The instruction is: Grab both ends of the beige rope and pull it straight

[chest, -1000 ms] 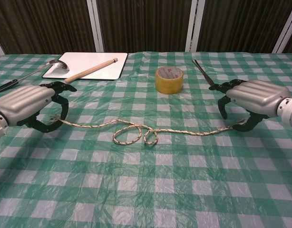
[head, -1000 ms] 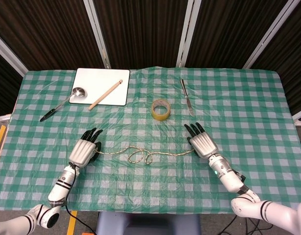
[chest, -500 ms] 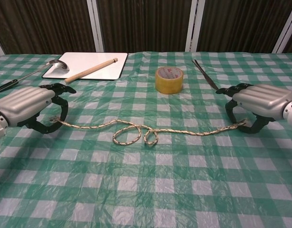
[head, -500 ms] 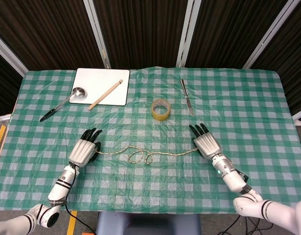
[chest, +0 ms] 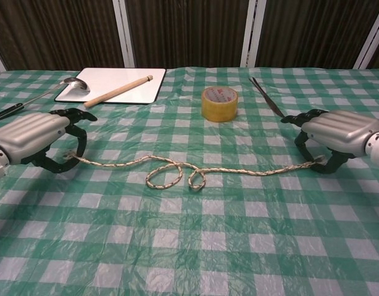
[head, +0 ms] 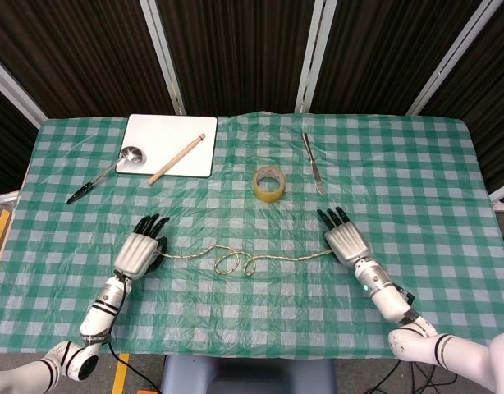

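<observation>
Both rope (chest: 177, 174) ends under hands, grip unclear

Both views are bright and evenly lit from above. Shadows are soft and short, lying close under the left hand (chest: 34, 134) and right hand (chest: 339, 131). The plastic tablecloth (chest: 195, 246) shows faint sheen on its wrinkles. Focus is sharp throughout; the dark backdrop stays underexposed. The head view bows slightly at its edges.
</observation>
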